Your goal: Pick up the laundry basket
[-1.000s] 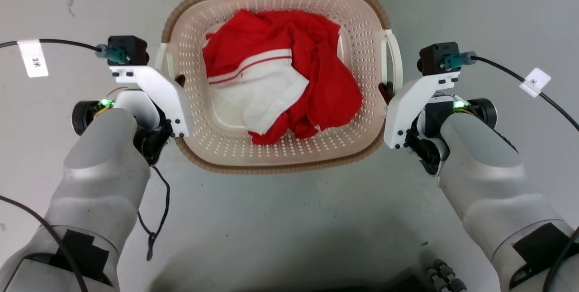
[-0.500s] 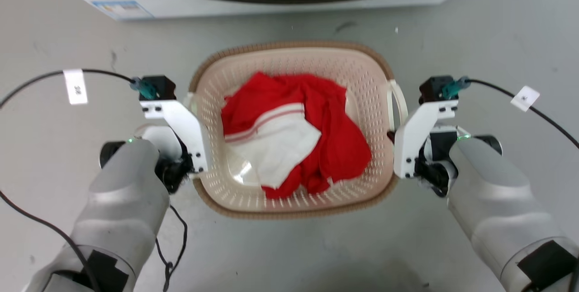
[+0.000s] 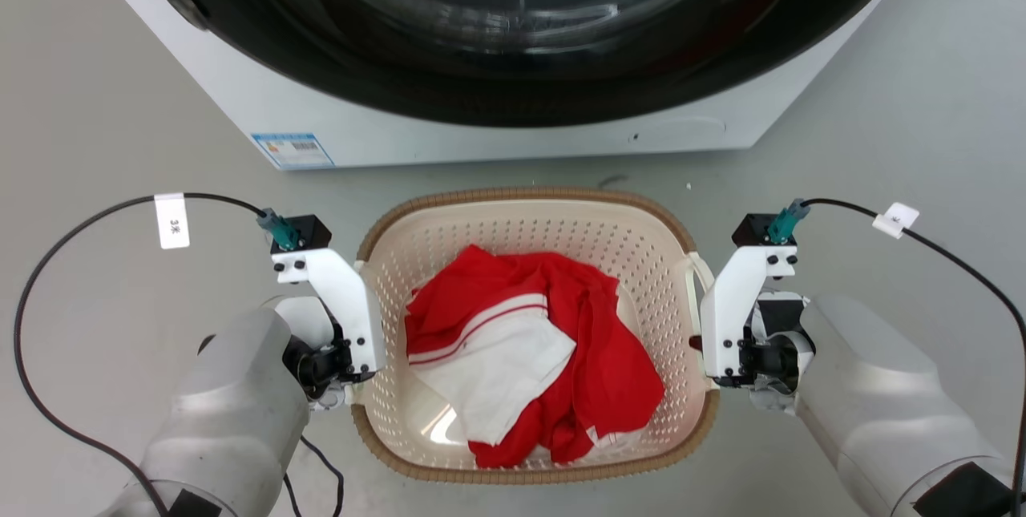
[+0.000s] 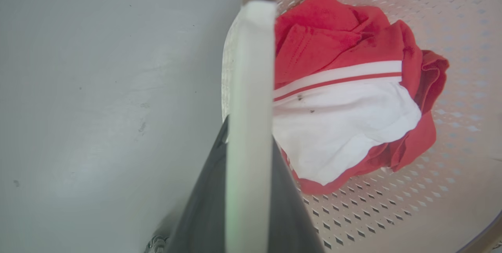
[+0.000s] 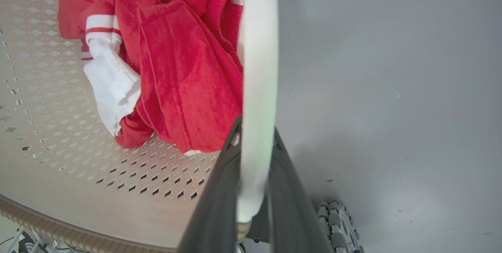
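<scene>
The laundry basket (image 3: 521, 198), cream with perforated walls and a brown woven-look rim, hangs between my two arms and holds a red and white garment (image 3: 521, 349). My left gripper (image 3: 358, 377) is at its left side. In the left wrist view the dark fingers (image 4: 204, 206) are shut on the white loop handle (image 4: 249, 88). My right gripper (image 3: 699, 345) is at the right side, and its fingers (image 5: 292, 206) are shut on the other white handle (image 5: 257, 68). In both wrist views the grey floor looks well below the basket.
A white washing machine (image 3: 321, 120) with a large dark round door (image 3: 513, 36) stands just beyond the basket. Grey floor (image 3: 96, 116) lies on both sides. Black cables (image 3: 48, 276) loop from both wrists. One of my base wheels (image 5: 339, 225) shows under the right handle.
The whole head view has shifted, bringing the washing machine into sight, so the camera moved. The basket stays held between both grippers and looks smaller and lower in the picture.
</scene>
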